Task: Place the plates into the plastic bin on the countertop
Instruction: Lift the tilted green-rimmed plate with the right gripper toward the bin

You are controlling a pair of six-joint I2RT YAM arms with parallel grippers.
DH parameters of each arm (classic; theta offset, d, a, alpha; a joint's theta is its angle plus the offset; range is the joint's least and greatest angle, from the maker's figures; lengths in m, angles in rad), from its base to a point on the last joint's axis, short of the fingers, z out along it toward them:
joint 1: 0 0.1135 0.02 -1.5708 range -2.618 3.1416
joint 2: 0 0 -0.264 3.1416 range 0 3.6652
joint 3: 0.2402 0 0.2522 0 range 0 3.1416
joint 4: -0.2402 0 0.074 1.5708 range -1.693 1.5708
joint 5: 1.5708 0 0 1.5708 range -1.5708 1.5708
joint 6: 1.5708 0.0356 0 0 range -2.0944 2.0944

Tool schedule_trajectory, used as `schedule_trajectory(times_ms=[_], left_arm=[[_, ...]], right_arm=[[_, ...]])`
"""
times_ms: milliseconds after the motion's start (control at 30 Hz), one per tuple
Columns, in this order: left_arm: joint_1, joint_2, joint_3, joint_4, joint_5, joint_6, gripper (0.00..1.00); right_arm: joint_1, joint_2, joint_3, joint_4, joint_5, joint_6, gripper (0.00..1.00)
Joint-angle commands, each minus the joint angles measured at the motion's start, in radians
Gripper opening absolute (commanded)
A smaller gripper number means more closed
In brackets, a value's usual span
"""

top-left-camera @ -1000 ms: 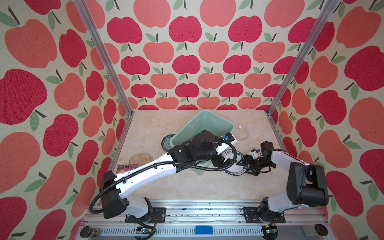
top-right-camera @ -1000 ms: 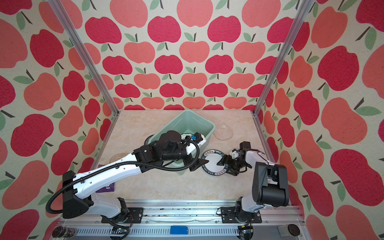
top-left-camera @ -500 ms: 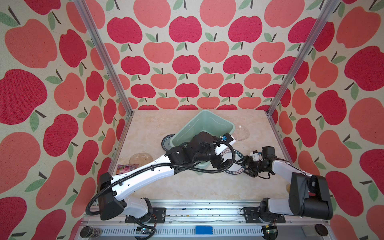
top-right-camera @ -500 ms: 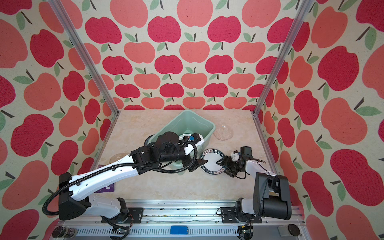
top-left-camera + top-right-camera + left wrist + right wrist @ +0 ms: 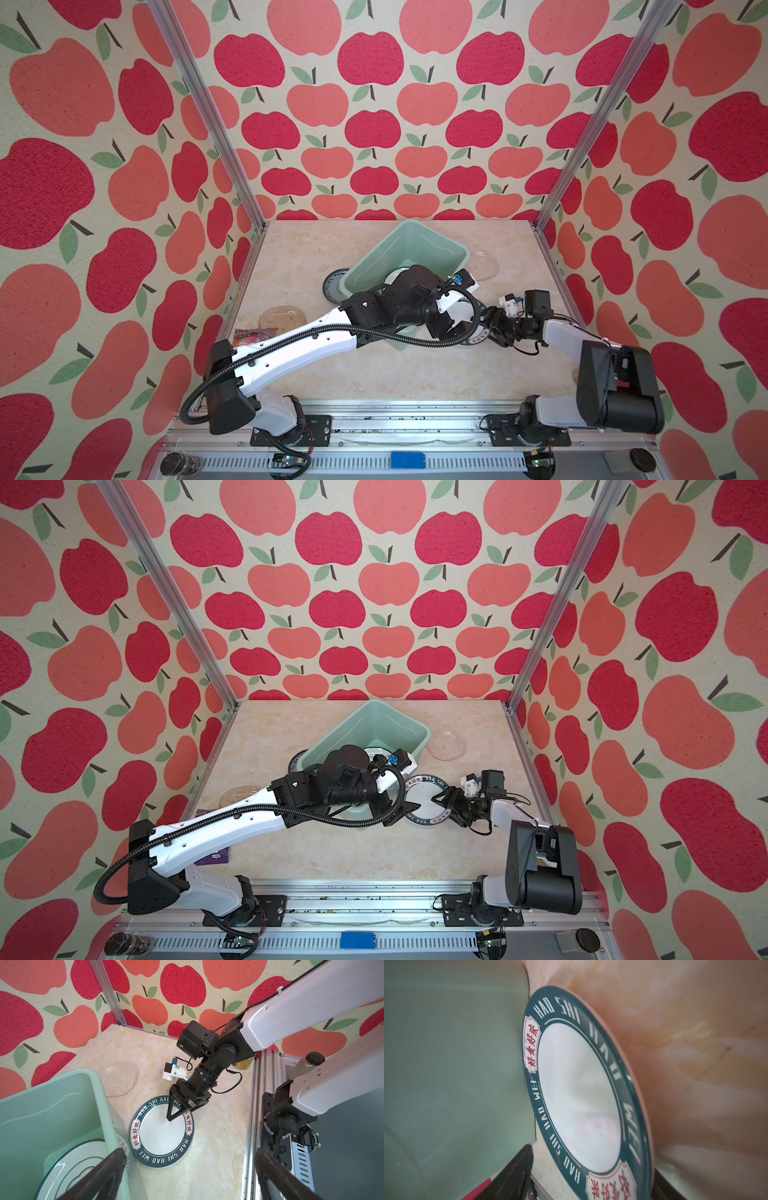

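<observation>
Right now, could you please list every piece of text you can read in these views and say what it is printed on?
"HAO SHI HAO WEI": white letters, twice round the dark rim of the lettered plate on the countertop.
"好食好味": red characters in cream panels on that rim.
Print on the candy bag: too small to read.
Label on the yellow container: too small to read.

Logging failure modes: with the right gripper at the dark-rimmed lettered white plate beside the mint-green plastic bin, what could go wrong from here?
1. The right gripper straddles only the edge of the dark-rimmed lettered white plate, tilted with that edge raised off the beige marble-look countertop; such a shallow pinch might slip or tilt further on lifting.
2. The open left gripper hangs over the plate and the mint-green plastic bin, so the two grippers might collide on the way in.
</observation>
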Motion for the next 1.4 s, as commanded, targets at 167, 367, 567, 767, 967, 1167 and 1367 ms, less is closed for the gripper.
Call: schedule_trajectory(times_ms=[167, 367, 567, 767, 967, 1167, 1367], left_arm=[[-0.017, 0.009, 0.045, -0.054, -0.021, -0.004, 0.99], [-0.018, 0.029, 0.062, -0.047, -0.016, 0.0, 0.99], [-0.017, 0.031, 0.066, -0.061, -0.01, 0.011, 0.99], [-0.018, 0.021, 0.047, -0.057, -0.012, 0.003, 0.99], [-0.017, 0.005, 0.02, -0.028, -0.017, -0.017, 0.99], [-0.017, 0.014, 0.032, -0.019, -0.013, -0.022, 0.99], [-0.018, -0.003, 0.009, 0.004, -0.01, -0.047, 0.99]], right_arm=[[0.009, -0.044, 0.012, 0.097, -0.081, -0.014, 0.68], [0.025, -0.023, 0.046, 0.042, -0.055, -0.036, 0.58], [0.03, 0.002, 0.055, 0.039, -0.044, -0.034, 0.43], [0.03, -0.027, 0.06, -0.001, -0.008, -0.053, 0.37], [0.03, -0.045, 0.073, -0.03, 0.016, -0.059, 0.26], [0.03, -0.047, 0.084, -0.066, 0.047, -0.058, 0.11], [0.021, -0.133, 0.116, -0.241, 0.149, -0.076, 0.0]])
